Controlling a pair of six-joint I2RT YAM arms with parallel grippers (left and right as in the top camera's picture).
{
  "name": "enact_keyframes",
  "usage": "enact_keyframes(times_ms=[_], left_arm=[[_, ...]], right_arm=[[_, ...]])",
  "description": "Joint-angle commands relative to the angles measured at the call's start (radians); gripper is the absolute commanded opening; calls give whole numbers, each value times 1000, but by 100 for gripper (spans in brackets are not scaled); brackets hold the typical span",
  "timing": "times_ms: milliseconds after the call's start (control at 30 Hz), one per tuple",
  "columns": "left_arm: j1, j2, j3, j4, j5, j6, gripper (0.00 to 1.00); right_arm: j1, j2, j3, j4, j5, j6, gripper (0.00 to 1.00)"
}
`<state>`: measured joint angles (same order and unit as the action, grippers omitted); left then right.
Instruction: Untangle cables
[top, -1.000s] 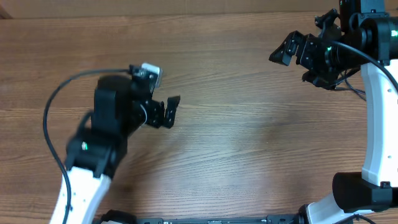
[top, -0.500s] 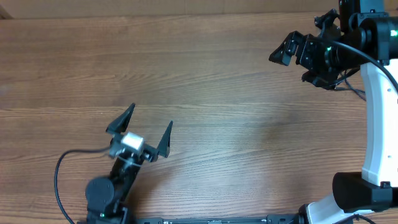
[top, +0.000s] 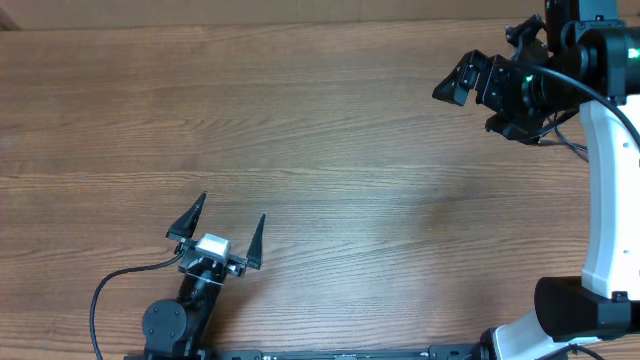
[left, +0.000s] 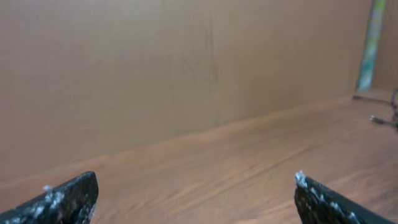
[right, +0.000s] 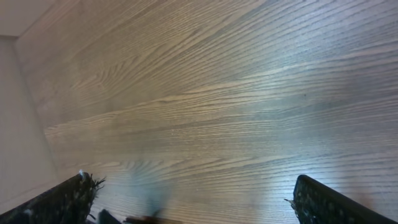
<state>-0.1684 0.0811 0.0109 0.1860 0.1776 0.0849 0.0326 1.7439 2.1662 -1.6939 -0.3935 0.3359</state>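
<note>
Thin black cables (top: 570, 144) peek out near the right gripper (top: 455, 82), too small to see well. That gripper and the left gripper (top: 232, 208) both have fingers spread wide apart.

Overhead evenly lit and sharp, left wrist view dim, warm, soft all over — black fingers (left: 62, 199) of the left gripper (left: 196, 202) blurred, right wrist view cooler — pale glare bands on the brown wood-grain table (right: 217, 93), darker toward bottom left

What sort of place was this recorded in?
Probably a lab or workshop robot bench: a wood-grain table, the left gripper and right gripper of two arms based along its near edge, and a plain brown board behind.
</note>
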Motion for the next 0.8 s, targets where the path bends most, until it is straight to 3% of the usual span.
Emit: enact_keyframes(times_ms=[0, 67, 233, 767], left_arm=[[37, -78, -6, -168, -95, 24, 100], [66, -78, -6, -269, -118, 23, 99], [127, -78, -6, -264, -126, 5, 100], [129, -76, -6, -261, -126, 5, 99]], right_arm=[[0, -2, 0, 2, -8, -16, 100], [0, -2, 0, 2, -8, -16, 100], [0, -2, 0, 2, -8, -16, 100], [0, -2, 0, 2, -8, -16, 100]])
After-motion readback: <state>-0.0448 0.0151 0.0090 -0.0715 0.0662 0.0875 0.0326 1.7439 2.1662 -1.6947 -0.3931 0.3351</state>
